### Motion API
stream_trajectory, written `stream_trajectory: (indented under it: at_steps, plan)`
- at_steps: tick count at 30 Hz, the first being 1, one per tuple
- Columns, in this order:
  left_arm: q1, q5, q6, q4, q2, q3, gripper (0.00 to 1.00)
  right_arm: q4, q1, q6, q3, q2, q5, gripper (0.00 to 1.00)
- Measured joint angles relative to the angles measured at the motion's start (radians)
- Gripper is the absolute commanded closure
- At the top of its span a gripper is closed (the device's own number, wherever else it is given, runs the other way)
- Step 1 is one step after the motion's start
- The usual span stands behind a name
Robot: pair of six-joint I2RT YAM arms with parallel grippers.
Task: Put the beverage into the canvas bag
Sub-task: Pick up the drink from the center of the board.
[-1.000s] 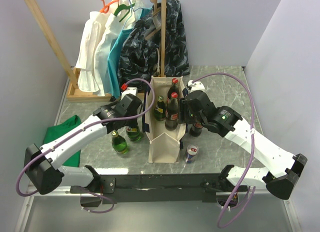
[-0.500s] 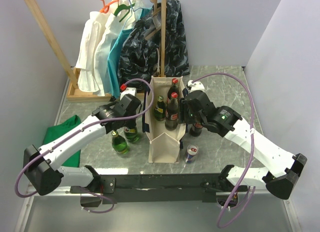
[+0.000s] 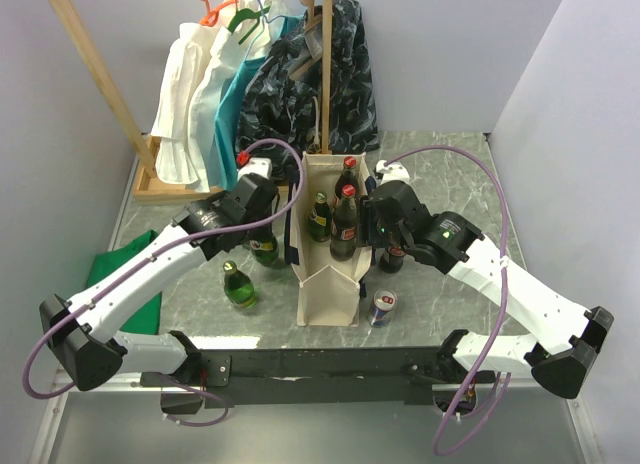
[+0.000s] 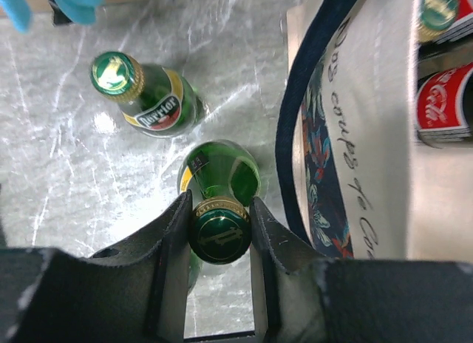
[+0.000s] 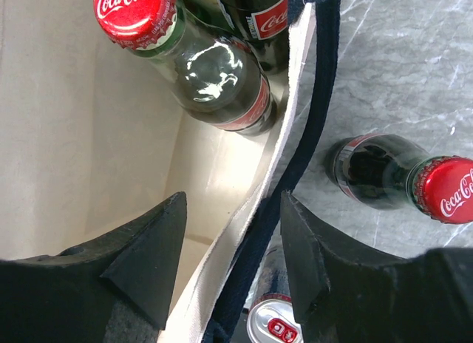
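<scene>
Three bottles point(image 3: 344, 224), perhaps more, stand inside the canvas bag point(image 3: 330, 294).

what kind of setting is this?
Likely a lab test cell dressed as a home or shop corner: marble-look table, wooden clothes rack with hung garments, canvas bag of bottles.

Matt canvas bag point(image 3: 330, 289), glossy green glass bottle point(image 4: 224, 182), polished marble table point(image 3: 440, 174)

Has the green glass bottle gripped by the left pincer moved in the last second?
Yes: the green glass bottle in the left pincer has shifted up-frame, away from the standing green Perrier bottle, which stayed put.
</scene>
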Motion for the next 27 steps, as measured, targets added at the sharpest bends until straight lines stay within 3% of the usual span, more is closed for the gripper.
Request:
stream_trajectory:
  at_steps: [4, 15, 27]
  plan:
    - [0.0, -0.016, 0.005, -0.042, 0.0, 0.063, 0.99, -0.003, 0.0, 0.007, 0.0, 0.0, -0.004, 0.5]
    - [0.0, -0.061, 0.027, -0.088, 0.0, 0.134, 0.99, -0.036, 0.022, 0.034, 0.0, -0.001, -0.01, 0.58]
    - [0.0, -0.063, 0.03, -0.124, 0.0, 0.191, 0.99, -0.098, 0.028, 0.061, 0.009, 0.001, 0.017, 0.98]
